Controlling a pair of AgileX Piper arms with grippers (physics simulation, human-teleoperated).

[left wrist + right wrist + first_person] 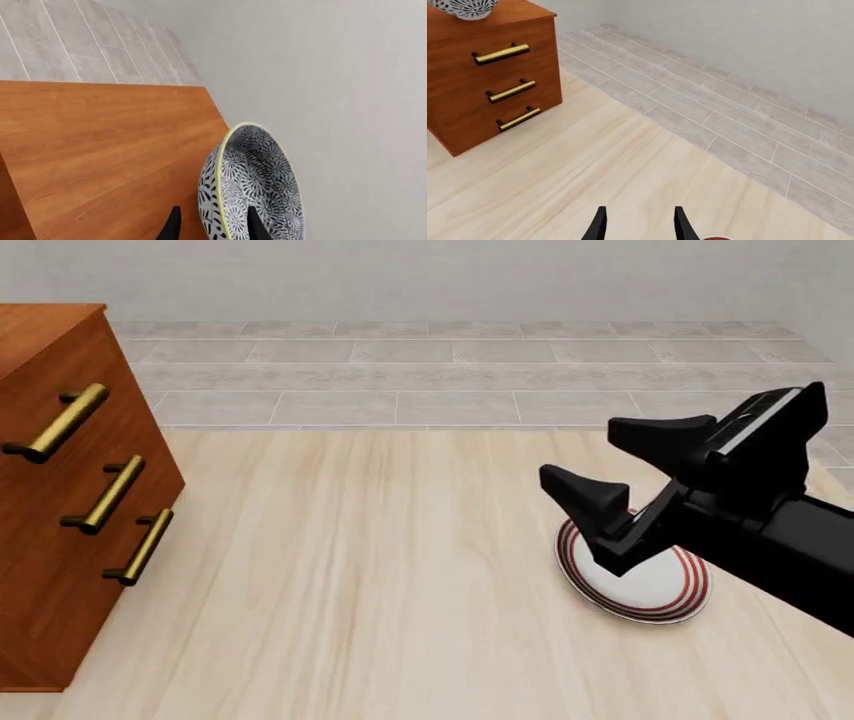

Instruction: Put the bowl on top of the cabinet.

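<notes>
Right pincer [621,455] over pale wood table [374,590]; grey tiles [441,380] beyond.

A pale wood table [400,580] with long, soft grain filled the lower part of the front view. Beyond its far edge ran a floor [454,380] of grey rectangular tiles laid in staggered rows with thin light joints, crossing the middle of the frame. A plain off-white wall [427,280] closed the top of the frame. The light was even and diffuse, casting only faint shadows on the table.
</notes>
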